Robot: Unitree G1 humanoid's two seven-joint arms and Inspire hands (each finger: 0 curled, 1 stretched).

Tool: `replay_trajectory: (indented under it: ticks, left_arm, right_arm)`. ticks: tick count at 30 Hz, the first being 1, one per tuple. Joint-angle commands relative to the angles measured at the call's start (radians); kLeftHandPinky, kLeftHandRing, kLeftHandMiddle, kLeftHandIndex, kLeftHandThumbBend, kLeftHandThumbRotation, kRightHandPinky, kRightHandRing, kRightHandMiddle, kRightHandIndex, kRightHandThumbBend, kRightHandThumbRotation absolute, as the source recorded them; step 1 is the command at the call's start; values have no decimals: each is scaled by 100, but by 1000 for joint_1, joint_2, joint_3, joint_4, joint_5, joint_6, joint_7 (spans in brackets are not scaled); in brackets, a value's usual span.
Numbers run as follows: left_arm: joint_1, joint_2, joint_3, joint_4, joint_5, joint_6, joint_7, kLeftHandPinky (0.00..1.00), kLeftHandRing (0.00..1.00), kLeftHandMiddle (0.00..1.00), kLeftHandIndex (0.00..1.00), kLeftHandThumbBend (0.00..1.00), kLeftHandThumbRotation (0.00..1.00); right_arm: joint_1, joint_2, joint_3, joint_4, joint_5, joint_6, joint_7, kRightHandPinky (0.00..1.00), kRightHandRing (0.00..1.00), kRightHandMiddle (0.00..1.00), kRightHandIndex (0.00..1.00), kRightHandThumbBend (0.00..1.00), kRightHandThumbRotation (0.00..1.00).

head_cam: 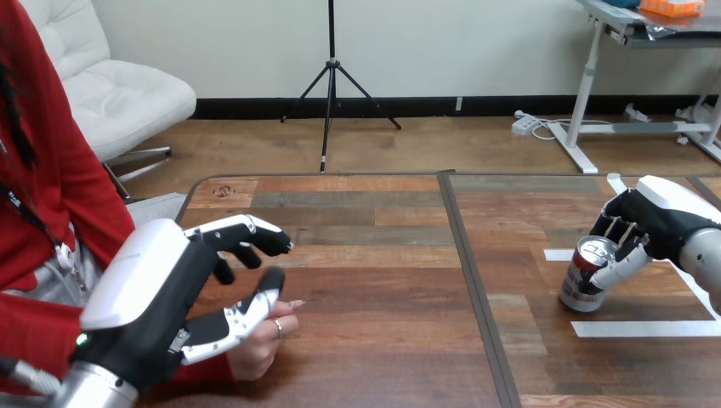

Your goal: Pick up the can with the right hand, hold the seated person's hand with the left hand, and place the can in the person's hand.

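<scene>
A red and silver can stands slightly tilted on the right part of the wooden table. My right hand reaches in from the right edge, its fingers and thumb curled round the can's upper half. At the lower left, my left hand hovers with fingers stretched out and apart. Its thumb lies over the person's hand, which rests on the table and is partly hidden behind my palm. The stretched fingers stay above that hand and do not wrap it.
White tape strips mark the table around the can. A dark seam runs down the table's middle. The person's torso and red sleeve take up the left edge.
</scene>
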Motion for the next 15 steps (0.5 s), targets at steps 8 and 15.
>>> replay_trajectory:
  ticks: [8,15]
  left_arm:
    - [-104,172,-15,-30,30,88,-181,58,69,73,73,99,26]
    - [-136,217,-34,-7,37,125,-255,61,71,75,75,100,23]
  right_arm:
    - [-54,-2,-36,-29,40,-37,8,45,50,52,47,79,0]
    - [-55,-1,-40,-28,48,-38,12,45,49,51,46,79,0]
